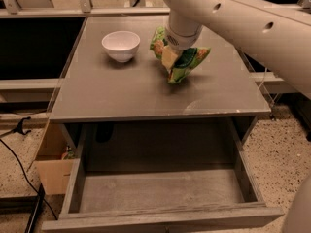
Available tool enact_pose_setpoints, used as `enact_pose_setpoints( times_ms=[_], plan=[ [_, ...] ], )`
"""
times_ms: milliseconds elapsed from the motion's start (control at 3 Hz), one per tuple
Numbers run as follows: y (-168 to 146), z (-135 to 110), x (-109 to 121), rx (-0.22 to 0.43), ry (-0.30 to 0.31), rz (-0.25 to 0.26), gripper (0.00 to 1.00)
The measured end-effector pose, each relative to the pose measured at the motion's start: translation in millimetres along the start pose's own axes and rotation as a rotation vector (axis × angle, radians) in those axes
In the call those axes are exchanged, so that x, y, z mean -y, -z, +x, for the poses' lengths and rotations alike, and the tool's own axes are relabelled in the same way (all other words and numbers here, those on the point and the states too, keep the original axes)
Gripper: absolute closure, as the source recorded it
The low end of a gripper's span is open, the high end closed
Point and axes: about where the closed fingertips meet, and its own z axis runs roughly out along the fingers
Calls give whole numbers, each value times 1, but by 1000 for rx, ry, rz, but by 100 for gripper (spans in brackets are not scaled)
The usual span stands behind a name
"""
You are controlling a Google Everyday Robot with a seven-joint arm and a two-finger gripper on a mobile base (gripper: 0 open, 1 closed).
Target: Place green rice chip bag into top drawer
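grey tabletop (pixel 121 91) under pincer (pixel 171 58) with bag (pixel 188 62)

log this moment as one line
gripper: above table, shut on chip bag | drawer: open, nothing inside | bowl: on table, apart from chip bag

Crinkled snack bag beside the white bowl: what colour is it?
Light-green foil bag with darker green print, at the gripper; camera view.

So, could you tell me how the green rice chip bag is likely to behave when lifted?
Probably floppy: the green rice chip bag crumples around the gripper pinching its middle. Likely light; its ends flare up. Glossy foil may slip.
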Motion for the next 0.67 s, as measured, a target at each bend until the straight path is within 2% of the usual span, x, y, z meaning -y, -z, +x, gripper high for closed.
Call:
enact_pose_setpoints(
  times_ms=[333, 667],
  plan=[
    [39, 7, 9, 36, 31, 46, 100],
    [73, 24, 14, 88, 80, 38, 100]
  ],
)
